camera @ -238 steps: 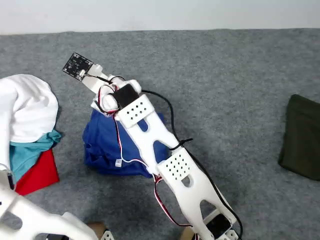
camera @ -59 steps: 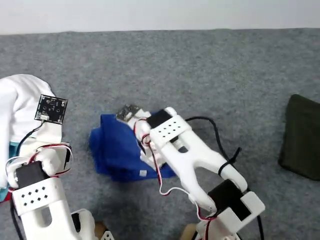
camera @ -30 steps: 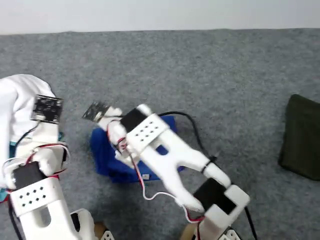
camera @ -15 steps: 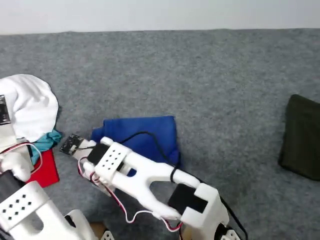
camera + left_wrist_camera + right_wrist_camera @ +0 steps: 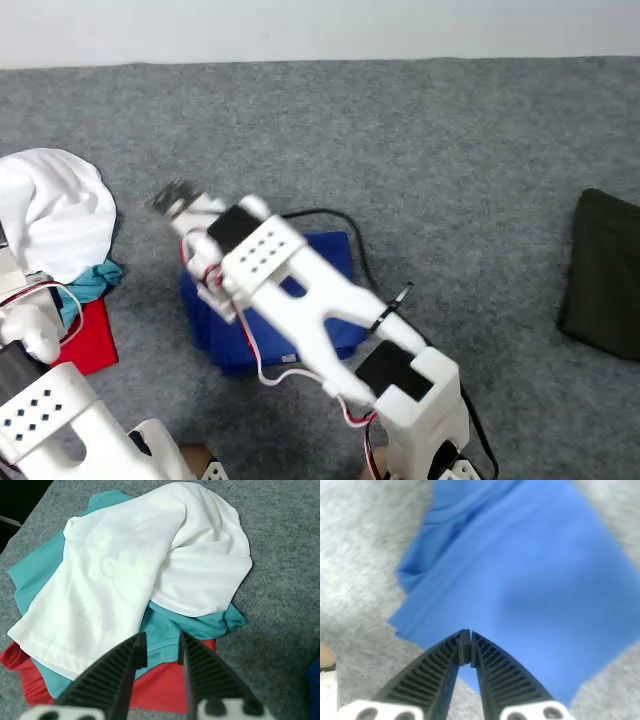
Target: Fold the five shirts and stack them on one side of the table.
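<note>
Right jaws: clenched tip to tip, gripping nothing, poised directly above the blue shirt [image 5: 530,565], roughly folded on the grey tabletop [image 5: 450,150]. Left jaws: released, narrow gap between, empty, hovering over the heap just beneath and ahead, with the white shirt [image 5: 140,560] on top, teal shirt [image 5: 200,625] under it, red shirt [image 5: 160,690] lowest. Dark green shirt [image 5: 600,275]: folded, well apart from both jaws.
</note>
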### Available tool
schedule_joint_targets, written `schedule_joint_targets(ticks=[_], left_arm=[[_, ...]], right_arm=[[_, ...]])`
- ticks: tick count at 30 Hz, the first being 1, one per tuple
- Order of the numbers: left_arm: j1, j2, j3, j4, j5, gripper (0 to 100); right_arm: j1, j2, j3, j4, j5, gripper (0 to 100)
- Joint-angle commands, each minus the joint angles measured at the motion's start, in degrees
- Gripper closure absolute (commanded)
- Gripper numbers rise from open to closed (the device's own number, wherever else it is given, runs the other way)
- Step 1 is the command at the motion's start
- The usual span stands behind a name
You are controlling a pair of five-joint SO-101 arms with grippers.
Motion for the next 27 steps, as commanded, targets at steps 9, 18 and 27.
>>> schedule_joint_targets(ticks=[9, 18, 27], left_arm=[[24.1, -0.1, -3.6, 7.6, -1.8, 92], [30.4, 22.2, -20.4, 19.1, 2.5, 92], [32.9, 50.7, -40.1, 29.8, 3.2, 92]], right_arm=[[16.7, -6.9, -13.3, 11.6, -7.6, 98.8], [28.8, -20.0, -13.1, 11.7, -8.2, 98.9], [40.8, -35.9, 3.6, 11.5, -8.2, 98.9]])
